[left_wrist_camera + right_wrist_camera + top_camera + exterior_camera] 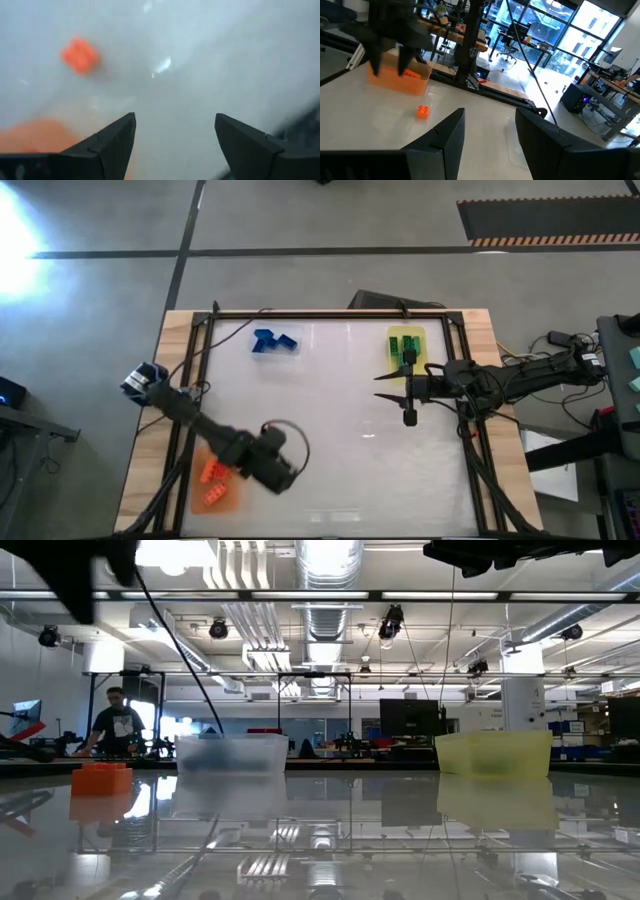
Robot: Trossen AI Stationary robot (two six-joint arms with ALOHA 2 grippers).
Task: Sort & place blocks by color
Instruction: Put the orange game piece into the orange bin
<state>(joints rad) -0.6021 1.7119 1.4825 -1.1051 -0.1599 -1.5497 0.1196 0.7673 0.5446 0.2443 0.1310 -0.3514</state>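
Note:
One small orange block (80,55) lies alone on the white table, also seen in the right wrist view (422,111) and the low view (100,778). My left gripper (175,117) hangs open above the table near it, right beside the orange tray (215,492), and it hides that block in the high view (278,472). Other orange blocks (212,472) lie in the orange tray. Blue blocks (272,339) sit in the clear tray, green blocks (406,350) in the yellow tray. My right gripper (382,388) is open, level, just near of the yellow tray, and holds nothing (490,111).
A black frame (330,313) runs round the white table top. The clear tray (232,753) and yellow tray (493,752) stand at the far side. Bare white surface (340,450) lies between the two arms. A person (115,722) stands in the room far behind.

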